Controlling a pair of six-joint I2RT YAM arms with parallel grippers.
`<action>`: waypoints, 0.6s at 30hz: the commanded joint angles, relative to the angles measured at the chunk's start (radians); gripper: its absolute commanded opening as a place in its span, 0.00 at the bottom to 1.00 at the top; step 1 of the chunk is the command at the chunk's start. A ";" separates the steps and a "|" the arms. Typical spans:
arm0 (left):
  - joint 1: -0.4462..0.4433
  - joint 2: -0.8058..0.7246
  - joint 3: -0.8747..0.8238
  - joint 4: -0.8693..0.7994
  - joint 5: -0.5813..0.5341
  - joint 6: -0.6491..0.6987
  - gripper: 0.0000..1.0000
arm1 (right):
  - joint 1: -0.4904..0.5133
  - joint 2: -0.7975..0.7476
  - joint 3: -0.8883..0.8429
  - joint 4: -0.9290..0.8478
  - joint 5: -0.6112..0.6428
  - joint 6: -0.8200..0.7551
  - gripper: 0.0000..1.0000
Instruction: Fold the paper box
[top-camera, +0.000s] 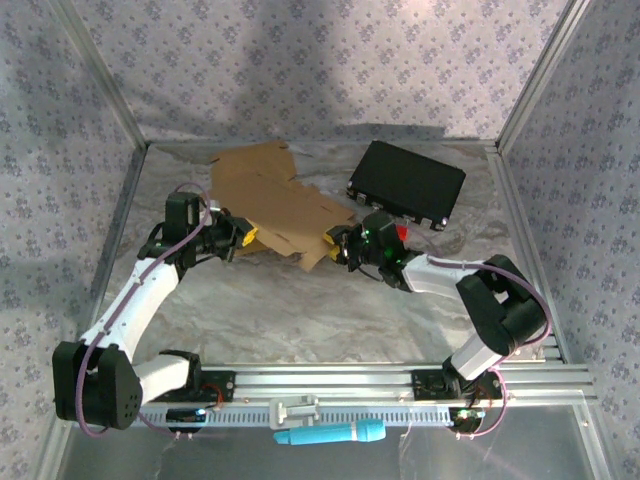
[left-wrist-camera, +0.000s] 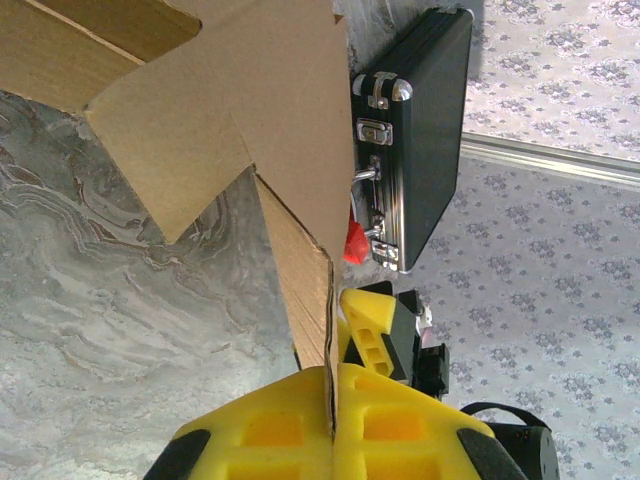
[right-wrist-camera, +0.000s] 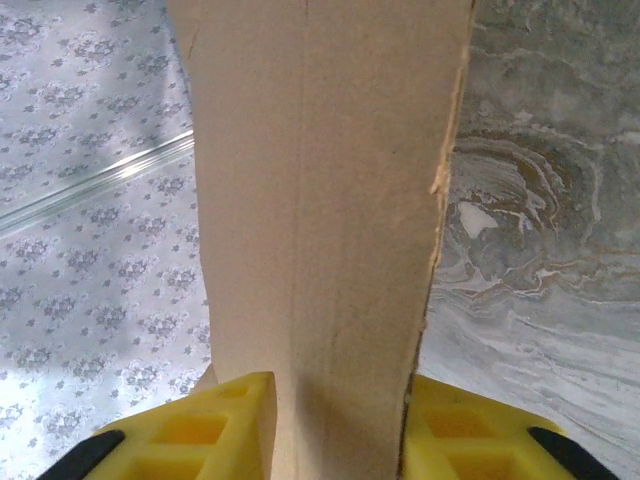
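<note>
The paper box is a flat brown cardboard blank, partly raised off the marble table at mid-back. My left gripper is at its near left edge, and in the left wrist view the yellow fingers are pressed together on a thin cardboard edge. My right gripper is at the blank's near right corner. In the right wrist view a cardboard flap is in the gap between its two yellow fingers, which are still closing on it.
A black hard case with metal latches lies at the back right, close behind the right gripper. A small red piece sits by the case. Patterned walls enclose the table. A blue tool lies on the front rail.
</note>
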 joint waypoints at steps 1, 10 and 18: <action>-0.005 -0.009 0.040 -0.025 0.011 0.022 0.00 | -0.012 -0.019 0.011 0.012 0.014 0.002 0.30; -0.005 -0.006 0.035 -0.019 0.010 0.022 0.00 | -0.028 -0.042 0.013 -0.015 0.012 -0.004 0.22; -0.003 -0.002 0.037 -0.018 0.006 0.022 0.00 | -0.030 -0.054 0.055 -0.050 0.018 -0.012 0.00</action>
